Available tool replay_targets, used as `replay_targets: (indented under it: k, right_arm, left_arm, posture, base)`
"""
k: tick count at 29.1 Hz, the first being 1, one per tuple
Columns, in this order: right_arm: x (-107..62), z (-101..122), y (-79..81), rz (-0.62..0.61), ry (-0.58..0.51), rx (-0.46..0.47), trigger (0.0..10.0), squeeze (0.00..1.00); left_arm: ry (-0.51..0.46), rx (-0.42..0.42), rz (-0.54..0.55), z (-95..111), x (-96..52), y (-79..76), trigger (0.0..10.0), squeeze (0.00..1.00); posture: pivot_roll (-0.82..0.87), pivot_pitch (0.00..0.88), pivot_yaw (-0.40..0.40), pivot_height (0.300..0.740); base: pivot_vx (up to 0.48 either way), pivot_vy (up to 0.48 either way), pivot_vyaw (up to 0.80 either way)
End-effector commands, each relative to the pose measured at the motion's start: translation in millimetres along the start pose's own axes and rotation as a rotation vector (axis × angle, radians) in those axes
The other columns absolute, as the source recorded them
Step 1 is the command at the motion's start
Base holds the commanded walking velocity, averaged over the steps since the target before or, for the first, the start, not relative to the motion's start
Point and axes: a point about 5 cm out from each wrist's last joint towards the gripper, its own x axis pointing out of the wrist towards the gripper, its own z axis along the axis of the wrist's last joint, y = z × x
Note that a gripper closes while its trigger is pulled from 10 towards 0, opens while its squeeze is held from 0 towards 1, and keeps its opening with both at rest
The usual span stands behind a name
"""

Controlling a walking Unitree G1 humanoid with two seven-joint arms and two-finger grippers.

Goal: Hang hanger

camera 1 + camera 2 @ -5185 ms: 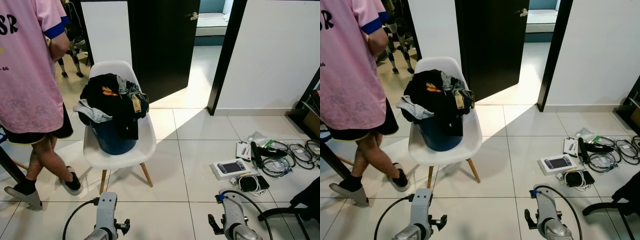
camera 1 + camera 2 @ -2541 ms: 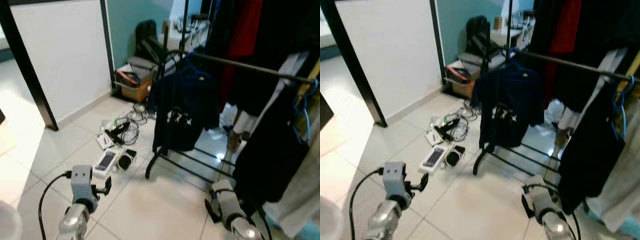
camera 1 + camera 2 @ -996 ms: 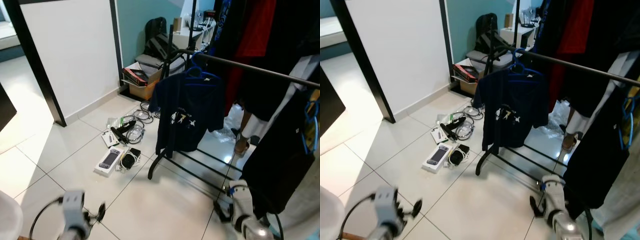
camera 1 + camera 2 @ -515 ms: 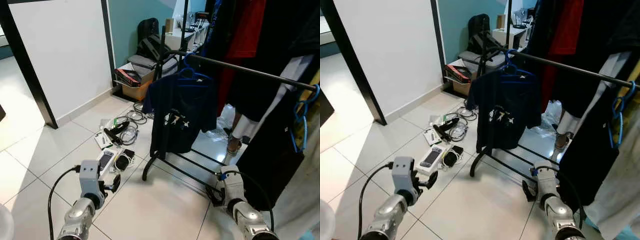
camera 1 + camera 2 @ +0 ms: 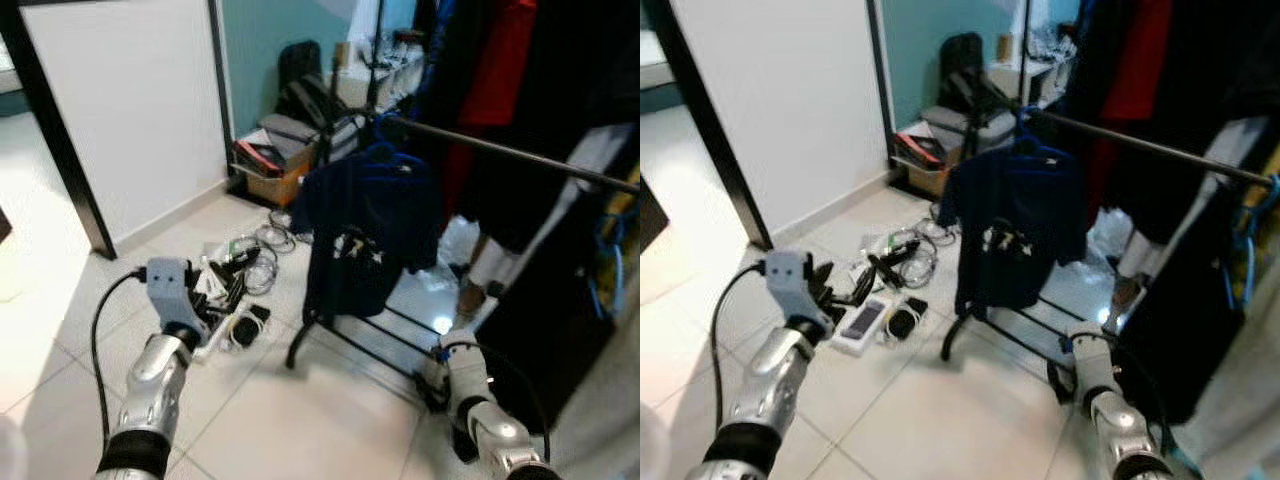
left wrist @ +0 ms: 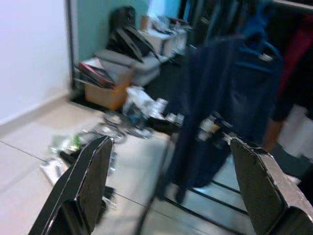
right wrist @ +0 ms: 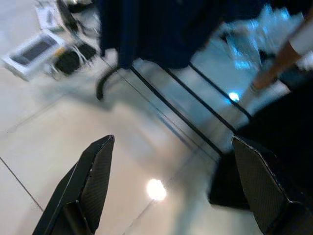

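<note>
We face a black clothes rail [image 5: 520,158] hung with garments, and our task's thing, the blue hanger [image 5: 385,150], sits on that rail carrying a dark navy T-shirt [image 5: 365,235] with a pale print on its chest. Our left gripper [image 6: 168,188] is raised in front of us, pointing toward the T-shirt, its two black fingers [image 6: 85,188] spread wide apart and holding nothing. Our right gripper [image 7: 171,188] hangs low beside the rack's black base bars [image 7: 195,129], fingers also parted and empty. On the white tiled floor [image 5: 330,420] near the rack's foot lies a scatter of cables [image 5: 250,270] and a white box [image 5: 862,322] — well apart from the hanger. More dark clothing and a red garment [image 5: 490,70] hang further along.
</note>
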Motion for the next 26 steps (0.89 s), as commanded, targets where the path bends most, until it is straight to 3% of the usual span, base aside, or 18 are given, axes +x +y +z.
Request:
replay_targets:
  k: [1, 10, 16, 23, 26]
  right_arm:
    - [-1.6, -2.3, -1.9, -0.005, 0.001, 0.002, 10.0, 0.0]
    - [-8.1, -17.0, -4.6, -0.024, 0.04, 0.008, 10.0, 0.0]
    - [-19.6, -45.3, -8.6, -0.054, 0.168, 0.025, 10.0, 0.0]
    - [-20.9, -49.0, -7.9, -0.06, 0.188, 0.02, 10.0, 0.0]
    - [-21.2, -49.8, -7.9, -0.059, 0.197, 0.02, 10.0, 0.0]
  left_arm:
    - [-0.005, -0.011, -0.017, 2.2, 3.9, -4.4, 10.0, 0.0]
    - [-0.032, -0.013, -0.061, 10.9, 11.0, -15.0, 10.0, 0.0]
    - [-0.11, -0.037, -0.219, 35.1, 21.0, -44.1, 10.0, 0.0]
    - [-0.17, -0.055, -0.331, 52.4, 24.8, -60.0, 10.0, 0.0]
    - [-0.219, -0.058, -0.46, 66.5, 24.5, -76.6, 10.0, 0.0]
  posture:
    - [-0.04, 0.0, -0.027, 0.74]
    - [-0.07, 0.0, -0.007, 0.74]
    - [-0.08, 0.0, 0.001, 0.74]
    - [-0.08, 0.0, 0.002, 0.74]
    - [-0.08, 0.0, 0.003, 0.74]
  base:
    - [0.375, 0.0, 0.0]
    - [0.393, 0.0, 0.0]
    - [0.402, 0.0, -0.8]
    - [0.4, 0.0, -0.8]
    - [0.381, 0.0, -0.8]
